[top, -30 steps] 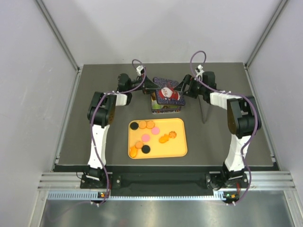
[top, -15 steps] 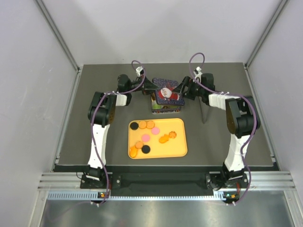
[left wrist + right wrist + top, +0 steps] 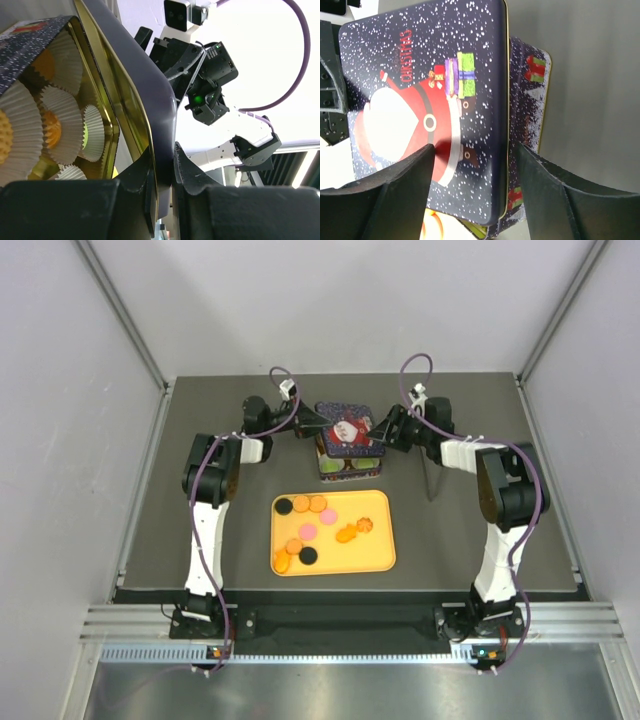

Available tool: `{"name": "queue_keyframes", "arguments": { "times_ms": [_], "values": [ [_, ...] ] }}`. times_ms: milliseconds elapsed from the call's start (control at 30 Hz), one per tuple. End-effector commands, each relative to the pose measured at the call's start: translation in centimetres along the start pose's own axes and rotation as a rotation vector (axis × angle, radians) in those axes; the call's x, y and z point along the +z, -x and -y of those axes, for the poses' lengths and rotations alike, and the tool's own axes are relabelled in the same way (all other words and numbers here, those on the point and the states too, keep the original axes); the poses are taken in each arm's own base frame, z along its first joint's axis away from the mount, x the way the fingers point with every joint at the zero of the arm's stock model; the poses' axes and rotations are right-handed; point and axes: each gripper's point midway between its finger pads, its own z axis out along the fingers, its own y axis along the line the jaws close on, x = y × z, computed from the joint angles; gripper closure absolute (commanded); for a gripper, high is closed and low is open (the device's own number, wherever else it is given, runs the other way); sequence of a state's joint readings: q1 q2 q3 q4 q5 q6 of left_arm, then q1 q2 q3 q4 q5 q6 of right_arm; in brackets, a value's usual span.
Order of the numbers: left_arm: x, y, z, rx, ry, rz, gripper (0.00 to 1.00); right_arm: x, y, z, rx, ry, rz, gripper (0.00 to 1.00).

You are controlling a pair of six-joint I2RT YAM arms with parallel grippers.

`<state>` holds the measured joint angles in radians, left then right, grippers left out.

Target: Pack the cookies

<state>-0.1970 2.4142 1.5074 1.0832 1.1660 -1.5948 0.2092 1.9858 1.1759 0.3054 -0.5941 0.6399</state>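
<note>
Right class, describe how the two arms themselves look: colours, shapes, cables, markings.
The left arm and right arm share white links and black joint housings. A purple cable runs along each. The black fingers are wedge-shaped. A green light glows on the right wrist.

2 arms inspected, left arm (image 3: 203, 525) and right arm (image 3: 497, 540): white tubular links, black joint housings. 1 purple cable (image 3: 305, 50) loops behind each wrist. Left gripper (image 3: 162, 167) and right gripper (image 3: 474, 150): matte black moulded fingers. Behind the right gripper's fingers: white camera block (image 3: 182, 14), green indicator light (image 3: 199, 98).
</note>
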Motion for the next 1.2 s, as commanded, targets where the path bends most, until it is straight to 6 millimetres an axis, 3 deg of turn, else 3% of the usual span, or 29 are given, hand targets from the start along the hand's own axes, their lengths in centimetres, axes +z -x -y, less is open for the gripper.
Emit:
{"name": "queue_keyframes", "arguments": {
  "times_ms": [0, 200, 400, 567, 700, 933, 1167],
  "values": [
    [-0.8, 0.6, -0.7, 0.017, 0.017, 0.024, 0.86, 0.4, 0.0, -0.8, -0.035, 0.037, 0.010, 0.35],
    [-1.0, 0.2, -1.7, -0.001, 0.039, 0.018, 0.86, 0.4, -0.2, -0.6, -0.037, 0.034, 0.004, 0.37],
    [-1.4, -1.0, -2.2, -0.029, 0.038, -0.007, 0.90, 0.7, 0.1, -0.7, -0.042, 0.042, 0.001, 0.35],
    [-1.8, -1.4, -2.2, -0.028, 0.038, -0.012, 0.86, 0.8, 0.1, -0.6, -0.043, 0.043, 0.000, 0.32],
    [-1.8, -1.2, -1.7, -0.030, 0.024, -0.008, 0.83, 0.9, -0.1, -0.5, -0.041, 0.042, -0.011, 0.29],
    [-2.2, -1.1, -1.0, -0.024, -0.010, -0.008, 0.89, 2.0, -1.4, 0.2, -0.004, 0.056, -0.077, 0.19],
    [-2.8, -1.9, 0.8, 0.002, -0.068, -0.025, 0.92, 2.8, -1.6, -1.0, 0.024, 0.132, -0.091, 0.15]
  ]
}}
